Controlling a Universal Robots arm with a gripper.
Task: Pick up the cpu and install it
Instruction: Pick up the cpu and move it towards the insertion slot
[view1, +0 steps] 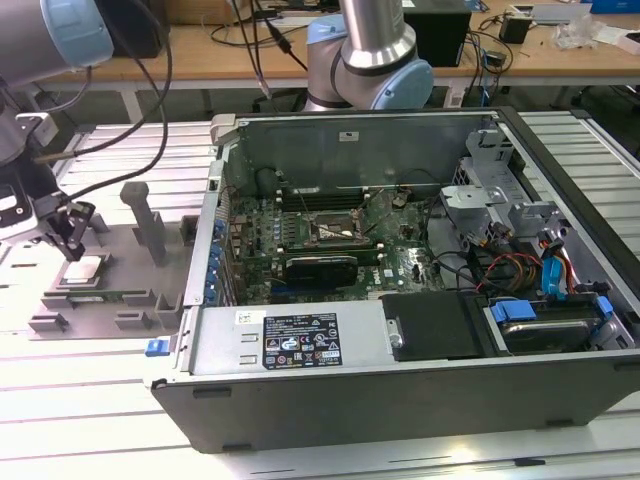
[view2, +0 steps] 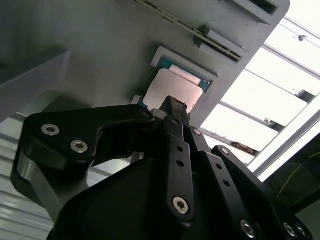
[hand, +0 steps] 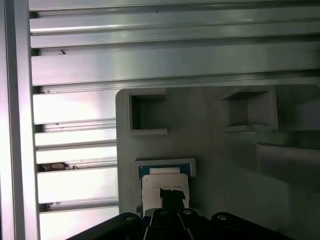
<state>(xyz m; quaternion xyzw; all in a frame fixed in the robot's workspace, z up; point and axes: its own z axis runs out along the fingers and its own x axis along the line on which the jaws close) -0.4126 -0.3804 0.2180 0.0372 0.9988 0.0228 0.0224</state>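
Observation:
The cpu is a small square chip with a silver top, lying flat in a pocket of a grey fixture plate at the exterior view's left. My gripper hangs right over it, fingers drawn together, tips at or just above the chip's top. Both wrist views look down past the black fingers: in the second wrist view the gripper covers one edge of the cpu, and in the first wrist view the gripper overlaps the cpu. I cannot tell whether the tips touch the chip.
An open computer case stands at the exterior view's right, with the motherboard socket in its middle. Grey posts rise from the fixture plate near the gripper. A second robot arm base stands behind the case. Ribbed aluminium table surrounds the plate.

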